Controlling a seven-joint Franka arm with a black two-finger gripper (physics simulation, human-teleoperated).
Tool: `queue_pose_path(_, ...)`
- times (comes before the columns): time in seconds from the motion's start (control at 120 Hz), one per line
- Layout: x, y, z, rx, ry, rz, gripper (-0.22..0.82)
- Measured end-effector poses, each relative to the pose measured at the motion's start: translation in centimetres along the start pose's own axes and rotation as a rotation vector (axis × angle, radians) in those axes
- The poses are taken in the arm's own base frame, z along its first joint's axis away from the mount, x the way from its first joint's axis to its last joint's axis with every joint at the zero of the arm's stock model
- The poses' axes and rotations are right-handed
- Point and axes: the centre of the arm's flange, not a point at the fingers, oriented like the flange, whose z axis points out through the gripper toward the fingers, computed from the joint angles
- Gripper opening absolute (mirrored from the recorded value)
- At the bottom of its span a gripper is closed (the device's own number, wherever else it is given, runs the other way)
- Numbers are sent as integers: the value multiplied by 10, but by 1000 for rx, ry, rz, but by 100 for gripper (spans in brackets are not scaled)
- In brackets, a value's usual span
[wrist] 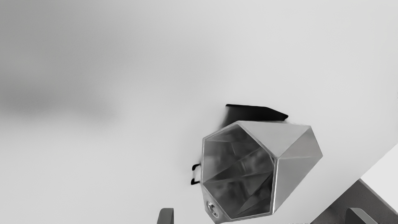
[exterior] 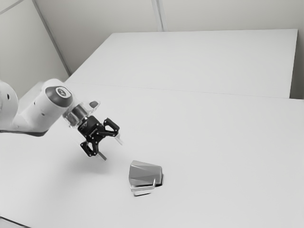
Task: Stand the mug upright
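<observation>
- The mug (exterior: 145, 173) lies on its side on the table (exterior: 213, 142), with faceted, shiny grey walls.
- Its open mouth faces the gripper (exterior: 112, 148), and the wrist view looks into its dark inside.
- Its narrower base end points toward the exterior view's right.
- The handle (exterior: 143, 188) sticks out from the side nearest the exterior camera.
- The fingers (wrist: 166, 217) are spread wide, with nothing gripped between them.
- The gripper hangs above the table, toward the exterior view's left from the mug and apart from it.
- The white arm (exterior: 42, 109) reaches in from the exterior view's left.
- A dark shadow (wrist: 253, 113) lies right beside the mug.
</observation>
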Motion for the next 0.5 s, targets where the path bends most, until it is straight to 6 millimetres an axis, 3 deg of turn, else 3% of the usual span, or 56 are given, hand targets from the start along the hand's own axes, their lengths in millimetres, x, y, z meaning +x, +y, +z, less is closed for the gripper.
queue_pose_path(0.183,1,3,39,-44,-61,-46,60)
queue_pose_path(0.5,9,17,77,-144,-102,-117,60)
